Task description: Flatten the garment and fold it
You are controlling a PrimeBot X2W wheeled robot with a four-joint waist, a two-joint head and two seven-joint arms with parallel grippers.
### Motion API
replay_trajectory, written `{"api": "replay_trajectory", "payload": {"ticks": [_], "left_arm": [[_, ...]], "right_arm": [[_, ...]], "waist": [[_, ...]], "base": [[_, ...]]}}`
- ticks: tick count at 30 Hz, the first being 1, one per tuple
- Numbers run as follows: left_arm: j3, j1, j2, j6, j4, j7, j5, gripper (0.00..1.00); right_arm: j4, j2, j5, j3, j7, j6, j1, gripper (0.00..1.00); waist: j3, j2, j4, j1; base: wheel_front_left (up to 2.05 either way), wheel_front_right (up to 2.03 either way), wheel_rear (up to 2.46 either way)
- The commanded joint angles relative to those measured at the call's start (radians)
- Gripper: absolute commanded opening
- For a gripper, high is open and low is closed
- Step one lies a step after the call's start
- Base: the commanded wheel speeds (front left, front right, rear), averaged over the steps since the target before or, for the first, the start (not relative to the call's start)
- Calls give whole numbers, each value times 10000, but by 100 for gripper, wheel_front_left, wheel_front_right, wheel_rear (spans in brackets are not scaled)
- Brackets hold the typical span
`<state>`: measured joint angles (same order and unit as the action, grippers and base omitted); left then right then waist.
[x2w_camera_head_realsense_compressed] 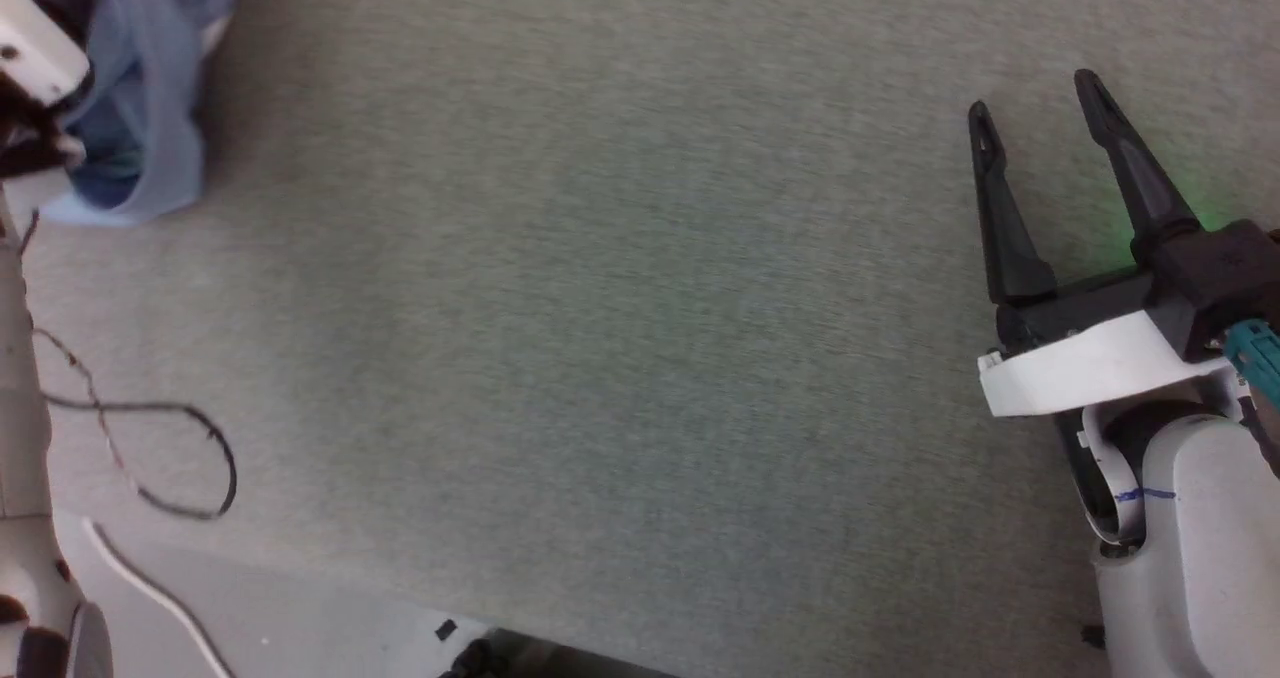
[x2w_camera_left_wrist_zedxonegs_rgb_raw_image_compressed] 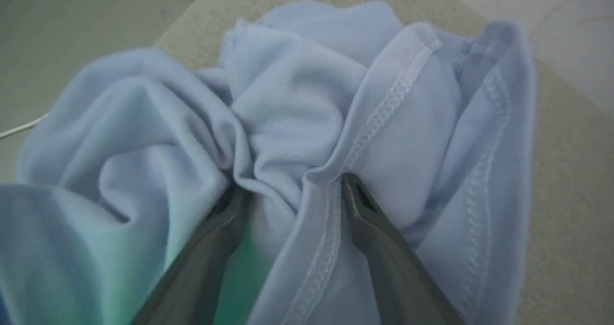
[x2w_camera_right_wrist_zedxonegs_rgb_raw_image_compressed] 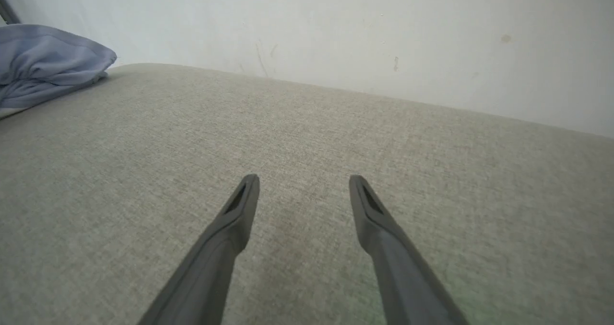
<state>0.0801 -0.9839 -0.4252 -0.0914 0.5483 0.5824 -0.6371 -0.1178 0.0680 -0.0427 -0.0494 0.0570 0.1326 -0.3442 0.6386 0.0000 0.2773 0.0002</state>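
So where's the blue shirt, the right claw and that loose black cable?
shirt (x2w_camera_left_wrist_zedxonegs_rgb_raw_image_compressed: 288, 109): left wrist view, knit fabric in the middle of the bunch.
right claw (x2w_camera_head_realsense_compressed: 1034, 98): head view, midway between its fingertips.
black cable (x2w_camera_head_realsense_compressed: 231, 470): head view, right bend of its loop.

Right end effector (x2w_camera_head_realsense_compressed: 1032, 96): 2 black tapered fingers (x2w_camera_head_realsense_compressed: 1005, 228), white bracket (x2w_camera_head_realsense_compressed: 1080, 366), grey forearm (x2w_camera_head_realsense_compressed: 1195, 548).

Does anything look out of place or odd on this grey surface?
Yes: the garment lies crumpled in a heap at the far left, hems twisted, with the open left gripper pushed into its folds. A black cable loops loosely nearby.
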Motion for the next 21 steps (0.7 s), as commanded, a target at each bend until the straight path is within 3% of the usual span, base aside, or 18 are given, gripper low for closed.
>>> {"api": "replay_trajectory", "payload": {"ticks": [1,7,8,9,10,15,16,21], "left_arm": [[23,336,-92,-140,145,661,-184,100],[5,1269,-235,-644,80,2263,-456,100],[4,1383,-235,-641,-13,2420,-519,44],[-1,1487,-294,-641,-131,2437,-497,10],[-33,1579,-405,-603,-276,2321,-391,0],[-25,1690,-1046,-445,-918,795,381,0],[26,1577,-1304,-354,-1125,-377,806,0],[-254,1012,-1902,-44,-1217,-2939,1955,0]], "right_arm": [[-20,-10,91,-6,94,-19,-79,100],[225,-57,187,23,260,-19,-38,100],[283,-67,212,4,304,-19,-42,100],[354,-76,241,-21,350,-19,-43,100],[439,-85,268,-49,398,-19,-39,100],[817,-123,404,-76,572,-19,49,100],[1051,-138,491,-33,689,-19,161,100],[1646,-168,742,122,970,-19,625,100]], "waist": [[988,0,-1119,-2],[614,0,-1180,-2],[485,0,-1171,-2],[327,0,-1163,-2],[135,0,-1157,-2],[-736,0,-1180,-2],[-1303,0,-1213,-2],[-2759,0,-1450,-2]], "base": [[0,0,0],[0,0,0],[0,0,0],[0,0,0],[0,0,0],[0,0,0],[0,0,0],[0,0,0]]}}
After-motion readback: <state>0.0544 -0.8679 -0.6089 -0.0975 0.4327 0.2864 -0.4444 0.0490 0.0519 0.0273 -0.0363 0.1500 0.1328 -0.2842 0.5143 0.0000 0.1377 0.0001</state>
